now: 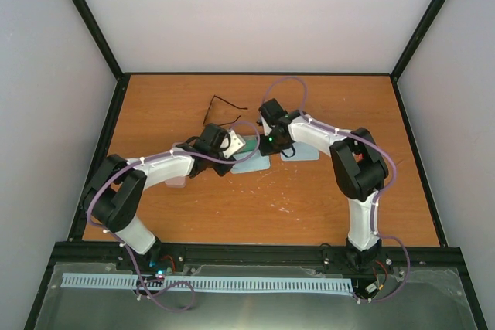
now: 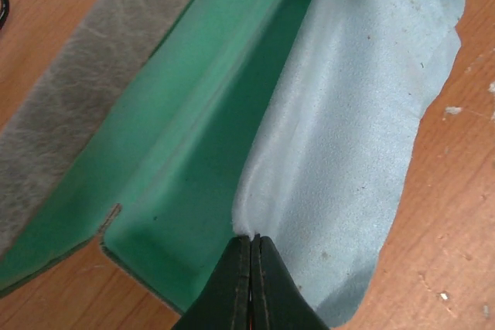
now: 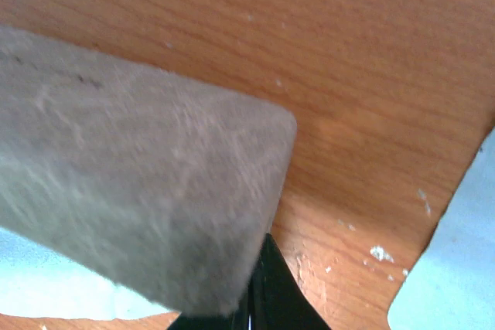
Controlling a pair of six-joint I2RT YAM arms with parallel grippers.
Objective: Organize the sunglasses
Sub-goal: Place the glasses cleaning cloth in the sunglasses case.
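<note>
Quick count: 1 pr of sunglasses [image 1: 220, 110], just behind the grey case [image 1: 234, 143]. 2 cases total: that grey one w/ green lining + a pink case [image 1: 176, 182] to its near-left. 2 light-blue cloths: 1st cloth [image 1: 253, 164] touching the grey case, 2nd cloth [image 1: 303, 151] further right of it.

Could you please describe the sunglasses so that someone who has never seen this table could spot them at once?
On the orange table, look just beyond the left gripper, toward the far edge. The sunglasses lie there on bare wood: a thin black outline, unlike the solid grey case and pale blue cloths nearby.
</note>
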